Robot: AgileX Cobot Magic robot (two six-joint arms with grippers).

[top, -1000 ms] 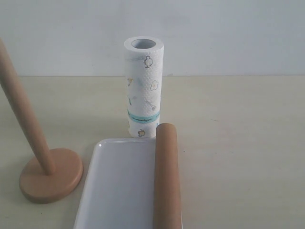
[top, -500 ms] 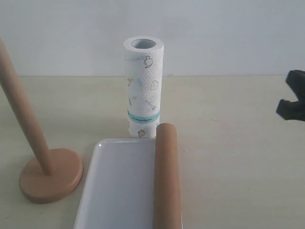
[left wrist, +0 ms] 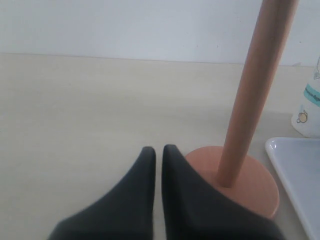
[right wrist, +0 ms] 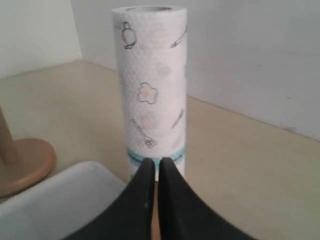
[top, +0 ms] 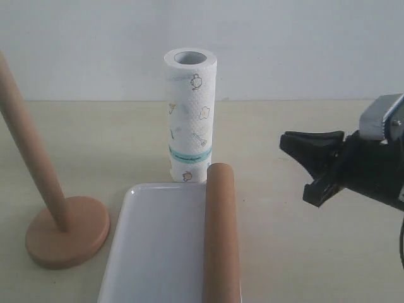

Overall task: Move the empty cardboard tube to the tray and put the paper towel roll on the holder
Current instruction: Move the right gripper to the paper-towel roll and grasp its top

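Observation:
The paper towel roll (top: 190, 117) stands upright at the back middle of the table. Just in front of it lies the white tray (top: 158, 246). The empty cardboard tube (top: 221, 233) rests lengthwise along the tray's right side. The holder (top: 68, 232) stands left of the tray, and its dowel (top: 31, 148) carries nothing. My right gripper (top: 291, 151) hovers right of the roll, apart from it, with its jaws shut and nothing in them; it faces the roll (right wrist: 152, 90). Unseen in the exterior view, my left gripper (left wrist: 159, 150) is shut and empty beside the holder's base (left wrist: 252, 182).
A plain white wall runs behind the table. The tray's corner (left wrist: 295, 170) sits close to the holder's base. Bare tabletop lies to the right of the tube, under my right arm.
My right gripper came in from the right edge and moved left toward the paper towel roll. The roll, tube, tray and holder have not moved.

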